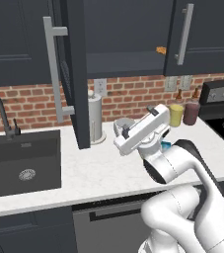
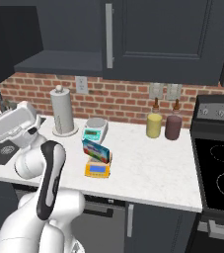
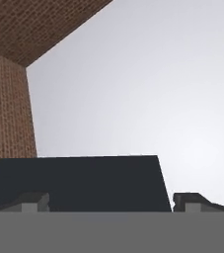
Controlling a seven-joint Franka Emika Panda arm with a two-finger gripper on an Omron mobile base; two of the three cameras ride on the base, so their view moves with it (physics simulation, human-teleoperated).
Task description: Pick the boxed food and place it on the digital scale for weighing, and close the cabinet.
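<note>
At the far left of the left base view, a black sink (image 1: 22,165) with a dark faucet (image 1: 2,116) was set into the white counter (image 1: 98,170). The cabinet (image 1: 76,74) above it stood open, its door swung out toward the room with the long silver handle (image 1: 54,69) facing forward. A white paper towel holder (image 2: 62,111) stood at the brick wall. In the right base view, a white-and-teal scale (image 2: 95,130) was positioned beside it. In front of that, the boxed food (image 2: 95,150) was seen resting tilted on the digital scale (image 2: 97,169). Further right, a yellow jar (image 2: 154,124) and a dark red jar (image 2: 173,126) stood side by side, near the stove (image 2: 217,163). The claw (image 3: 111,202) was spread fully, nothing being held, with both fingertips (image 3: 34,201) pointed at a dark panel.
</note>
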